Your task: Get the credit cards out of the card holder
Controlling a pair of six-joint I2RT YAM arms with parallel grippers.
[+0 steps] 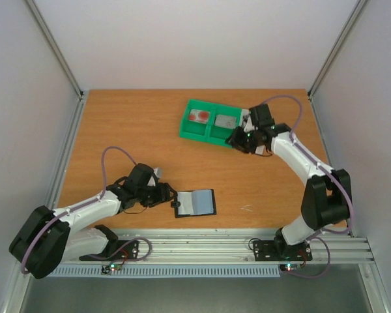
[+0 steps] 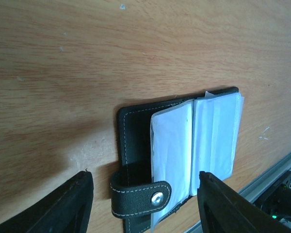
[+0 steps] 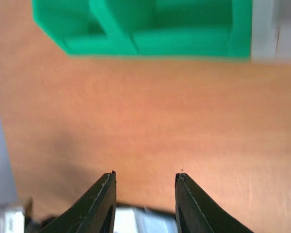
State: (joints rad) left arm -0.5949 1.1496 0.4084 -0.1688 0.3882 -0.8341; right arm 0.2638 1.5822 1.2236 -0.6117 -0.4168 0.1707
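Observation:
The card holder (image 1: 195, 203) lies open on the table near the front, black with pale clear sleeves (image 2: 194, 145) and a snap strap (image 2: 140, 193). No card shows in the sleeves. My left gripper (image 1: 169, 195) (image 2: 145, 175) is open at its left edge, one finger on each side of the strap end, not touching. A whitish credit card with red marks (image 1: 199, 117) and a grey one (image 1: 225, 121) lie in the green tray (image 1: 190, 131) (image 3: 184, 43). My right gripper (image 1: 237, 140) (image 3: 145, 174) hangs open and empty over bare table beside the tray's right end.
A white piece (image 1: 246, 119) (image 3: 276, 29) sits against the green tray's right end. A pale flat thing (image 3: 136, 219) shows at the bottom edge behind my right fingers; I cannot tell what it is. An aluminium rail (image 1: 247, 244) runs along the front edge.

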